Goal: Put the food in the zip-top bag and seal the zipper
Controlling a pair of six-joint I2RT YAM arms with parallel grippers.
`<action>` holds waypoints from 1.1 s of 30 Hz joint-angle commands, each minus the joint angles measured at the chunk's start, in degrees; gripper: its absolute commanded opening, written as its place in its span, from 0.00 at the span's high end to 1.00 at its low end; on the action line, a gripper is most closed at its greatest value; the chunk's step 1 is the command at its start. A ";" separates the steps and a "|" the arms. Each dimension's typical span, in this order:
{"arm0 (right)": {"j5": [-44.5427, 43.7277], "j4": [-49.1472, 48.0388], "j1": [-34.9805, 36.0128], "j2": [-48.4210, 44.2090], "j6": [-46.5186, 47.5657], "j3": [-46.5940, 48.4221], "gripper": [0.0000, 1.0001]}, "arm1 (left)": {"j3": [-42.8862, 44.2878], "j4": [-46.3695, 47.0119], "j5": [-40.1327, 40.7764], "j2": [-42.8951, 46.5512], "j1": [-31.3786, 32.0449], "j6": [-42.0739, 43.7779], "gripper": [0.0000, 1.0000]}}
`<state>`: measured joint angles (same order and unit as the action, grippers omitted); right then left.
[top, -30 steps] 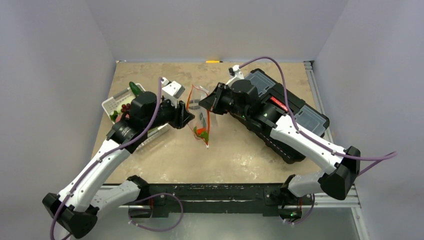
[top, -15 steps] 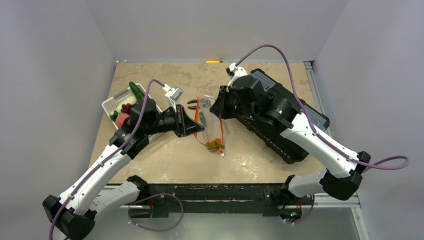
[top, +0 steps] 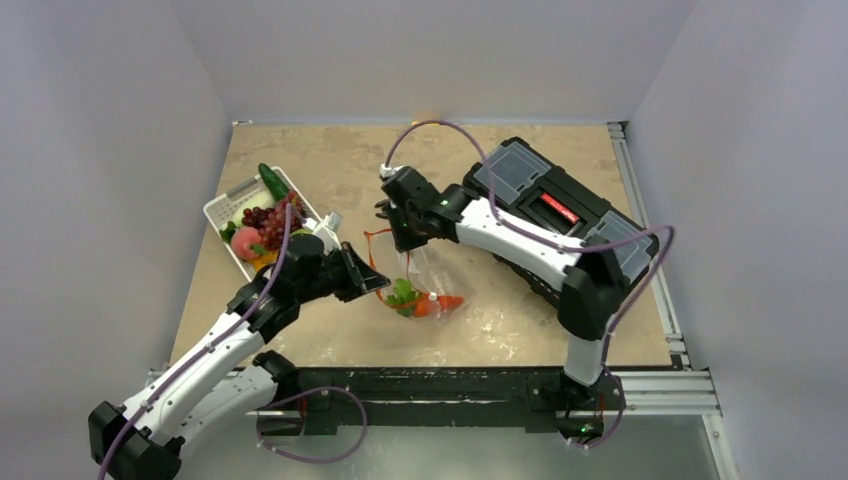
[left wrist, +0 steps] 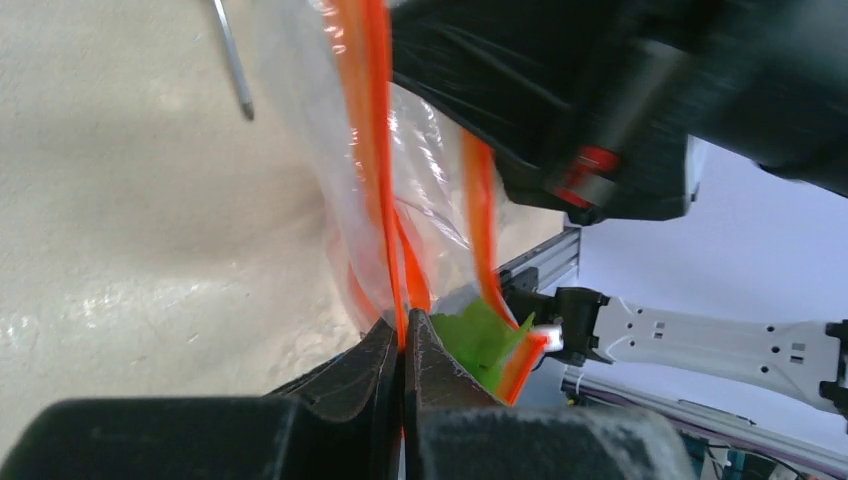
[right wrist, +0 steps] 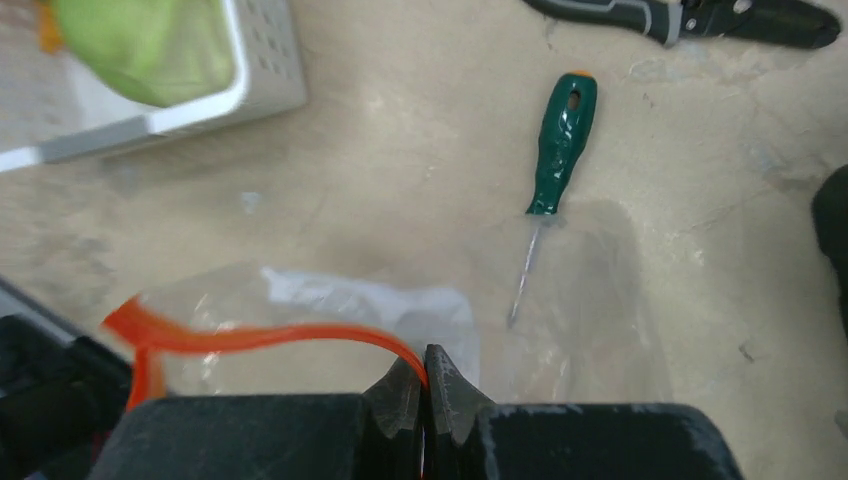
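Tan table (top: 480,150) — black case (top: 605,218), red label (top: 557,207) illegible — left tool (left wrist: 403,345) pinches zipper (left wrist: 375,150).

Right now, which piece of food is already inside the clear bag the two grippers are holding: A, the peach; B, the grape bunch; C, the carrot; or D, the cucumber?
C: the carrot lies in the bottom of the zip-top bag, while the grape bunch, cucumber and peach sit in the white basket.
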<state>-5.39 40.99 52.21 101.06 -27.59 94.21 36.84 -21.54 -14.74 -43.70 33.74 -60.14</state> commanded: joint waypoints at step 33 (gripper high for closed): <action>-1.83 2.90 -0.53 -7.77 4.85 -2.40 1.00 | 5.36 -5.65 -5.84 4.49 0.23 1.91 1.00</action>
<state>-6.52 44.97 52.10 91.22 -23.73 93.27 41.21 -31.81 -12.73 -36.25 34.13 -56.69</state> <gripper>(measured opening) 0.003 0.006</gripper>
